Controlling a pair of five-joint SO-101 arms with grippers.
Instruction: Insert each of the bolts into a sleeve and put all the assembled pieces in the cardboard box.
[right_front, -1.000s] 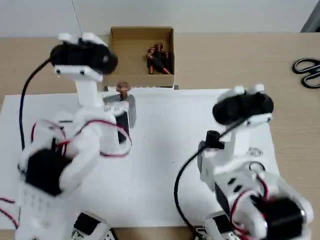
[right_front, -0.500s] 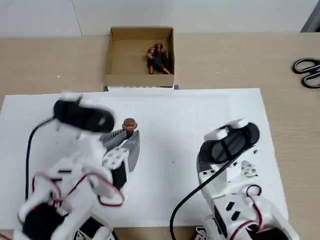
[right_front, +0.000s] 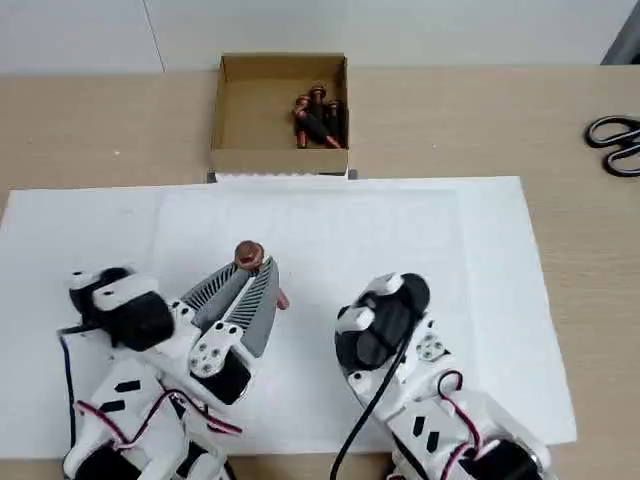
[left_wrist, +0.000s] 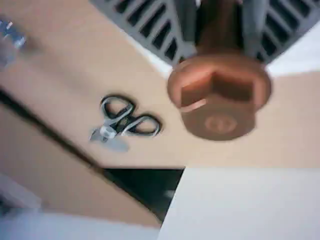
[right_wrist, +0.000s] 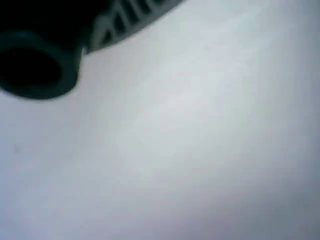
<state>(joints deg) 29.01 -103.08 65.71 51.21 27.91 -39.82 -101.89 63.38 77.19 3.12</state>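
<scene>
I am clamping a bolt (right_front: 249, 254) in my left gripper (right_front: 252, 278) over the paper (right_front: 420, 230), well apart from the box (right_front: 280, 161). My right gripper (right_wrist: 120, 22) is sitting by what may be a sleeve (right_wrist: 35, 67); its grip I cannot tell.

Lab-style workbench: wooden table (right_front: 450, 120), white paper sheet (right_front: 400, 230), scissors (right_front: 615, 140).

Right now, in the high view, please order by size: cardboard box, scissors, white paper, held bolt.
1. white paper
2. cardboard box
3. scissors, cut off by the picture edge
4. bolt
</scene>
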